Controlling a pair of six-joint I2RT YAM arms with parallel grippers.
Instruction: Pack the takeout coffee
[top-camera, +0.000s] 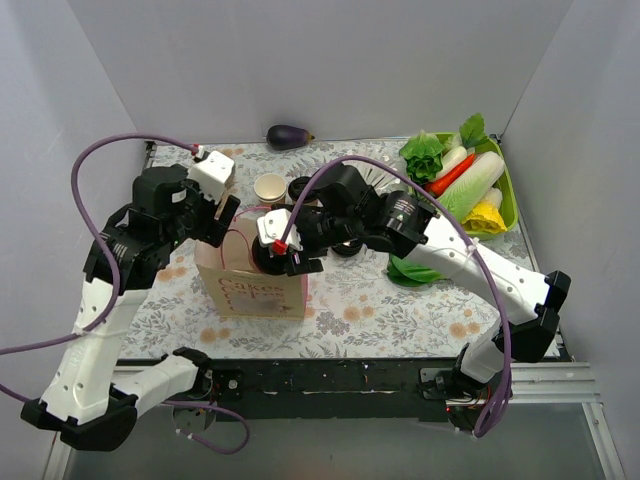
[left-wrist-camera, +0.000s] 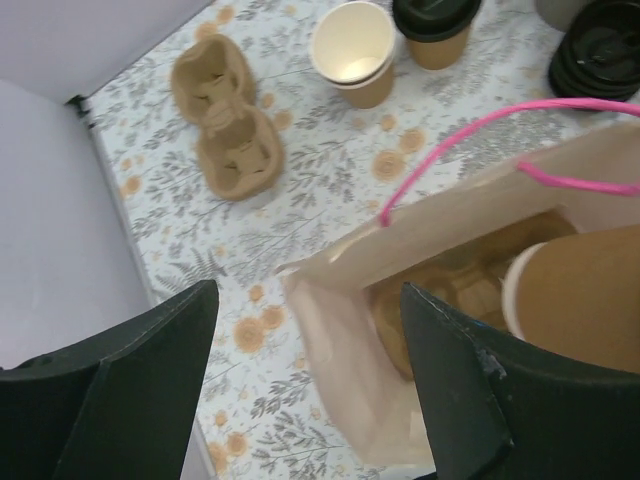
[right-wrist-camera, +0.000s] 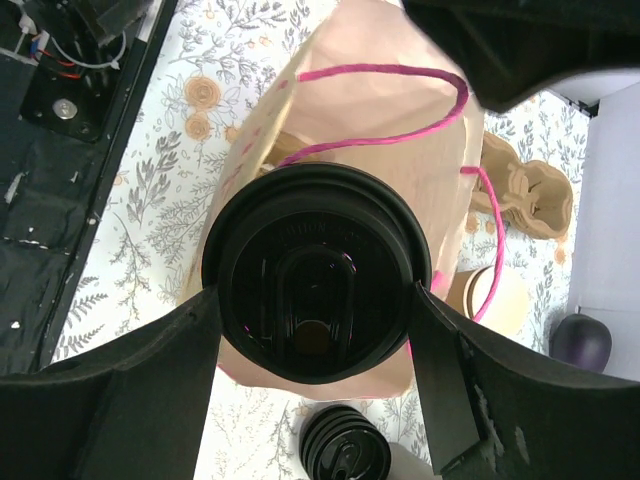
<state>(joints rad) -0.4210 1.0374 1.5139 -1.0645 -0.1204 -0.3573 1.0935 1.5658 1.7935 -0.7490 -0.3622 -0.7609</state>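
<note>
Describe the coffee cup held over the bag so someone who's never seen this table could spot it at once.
Find the brown paper bag with pink handles at the front of the table. Over its open mouth, the right end effector holds the takeout coffee, black lid up. Unlike the lidless cup and the other lidded cup behind the bag, it is off the table.

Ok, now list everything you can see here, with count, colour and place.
takeout coffee: one, brown, black lid, at the bag's mouth
paper bag: one, tan, pink handles, front left of table
open cups: seemingly two nested, brown, behind bag
lidded cup: one, brown, black lid, beside open cups
black lids: stack, right of bag
cup carrier: one, tan, far left
eggplant: one, purple, far edge
vegetable tray: one, green, far right
left pincer: one, black, open across bag's wall
right pincer: one, black, closed on the takeout coffee
</note>
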